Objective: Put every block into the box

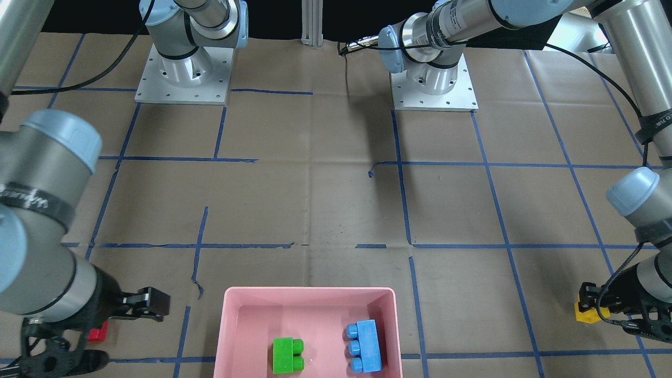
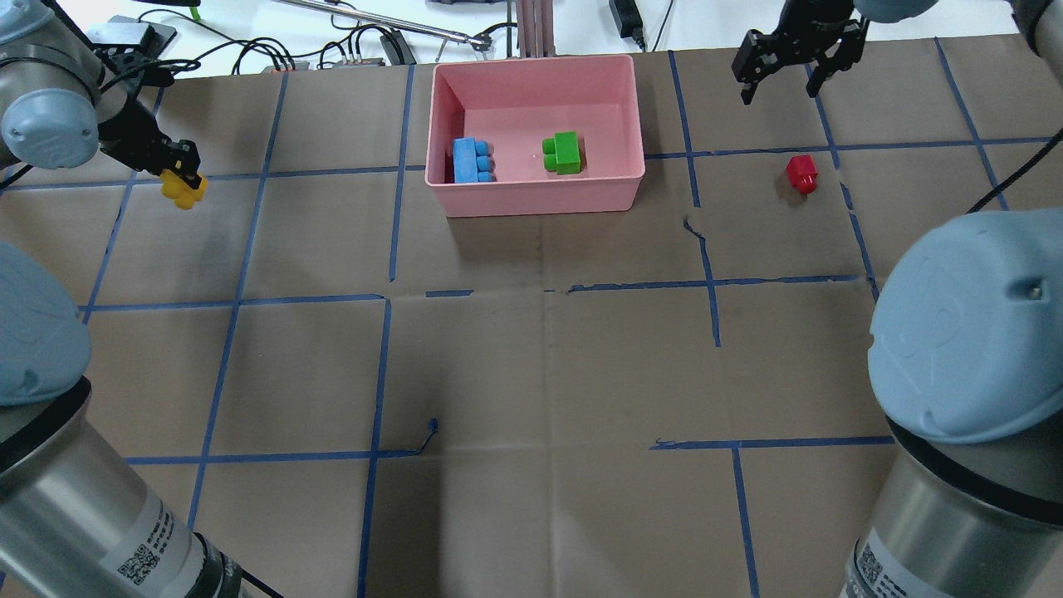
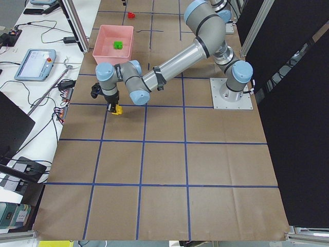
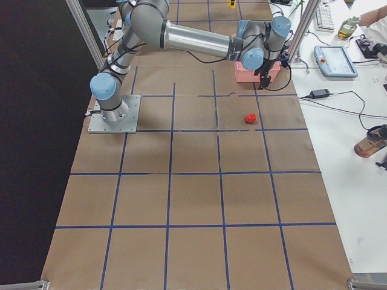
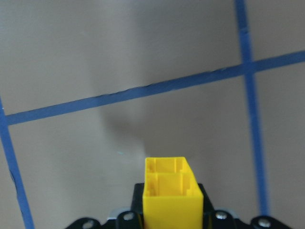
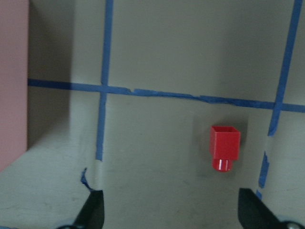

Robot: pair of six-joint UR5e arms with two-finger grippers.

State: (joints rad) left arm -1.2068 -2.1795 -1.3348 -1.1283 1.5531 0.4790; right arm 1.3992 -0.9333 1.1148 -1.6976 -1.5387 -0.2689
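Left gripper [image 2: 178, 170] clamps yellow brick [image 2: 184, 190], right gripper [image 2: 781, 91] gapes near red brick [image 2: 802, 173]; QR stickers [image 2: 137, 566] illegible

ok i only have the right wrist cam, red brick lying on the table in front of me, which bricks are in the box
Observer: Two are in the pink box: the blue brick and the green brick, lying apart on its floor.
Operator: and the yellow one, can't see it at all
Observer: The left tool is shut on the yellow brick, well out on the robot's left of the box, not over it.
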